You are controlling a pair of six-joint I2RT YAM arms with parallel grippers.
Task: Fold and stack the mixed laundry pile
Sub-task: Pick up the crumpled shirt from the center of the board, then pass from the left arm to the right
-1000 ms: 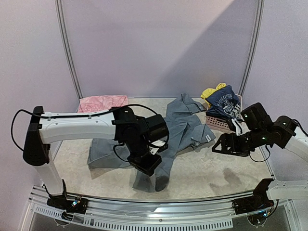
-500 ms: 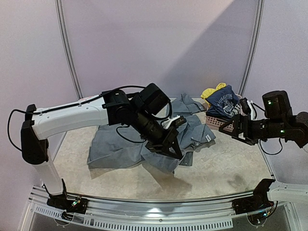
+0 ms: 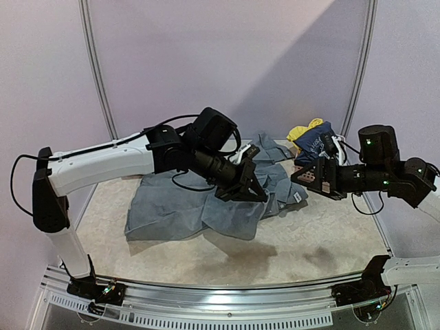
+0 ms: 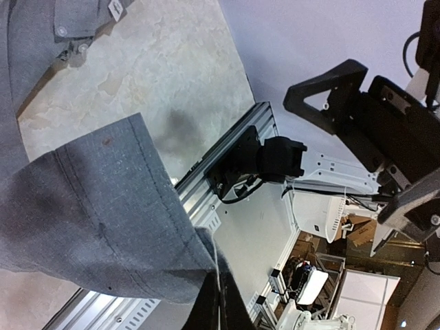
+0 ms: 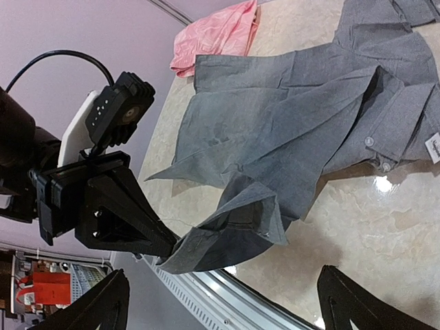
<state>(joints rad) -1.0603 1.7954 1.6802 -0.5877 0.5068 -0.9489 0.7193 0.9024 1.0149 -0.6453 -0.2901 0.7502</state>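
Fold in progress, seen from above and from both wrists. The left gripper (image 3: pixel 253 188) is clamped tight on an edge of the grey shirt (image 3: pixel 172 206); the right-wrist view shows its fingertips (image 5: pixel 167 251) pinching a hemmed corner of the cloth. A second ago we see this gripper low at the near side of the table (image 3: pixel 309 240), just over the shirt's nearest part. It now hangs higher and farther in, above the shirt's middle, with the pinched cloth drawn up after it and draped below the jaws. The rest of the shirt lies spread on the table, collar end toward the basket (image 3: pixel 302 180).

The right gripper (image 3: pixel 311 176) has also risen, from low over the table to a place just in front of the basket. Its jaws stand wide and hold nothing; both of its fingers frame the shirt in its own wrist view. The navy top (image 3: pixel 317 146) and the yellow piece (image 3: pixel 302 130) sit in the basket, untouched, and a pink garment (image 5: pixel 216 34) lies at the far left of the table.

We judge that the first fold of the shirt is under way but not laid. The lifted edge must yet be set flat on the body, and the basket garments remain to be folded.
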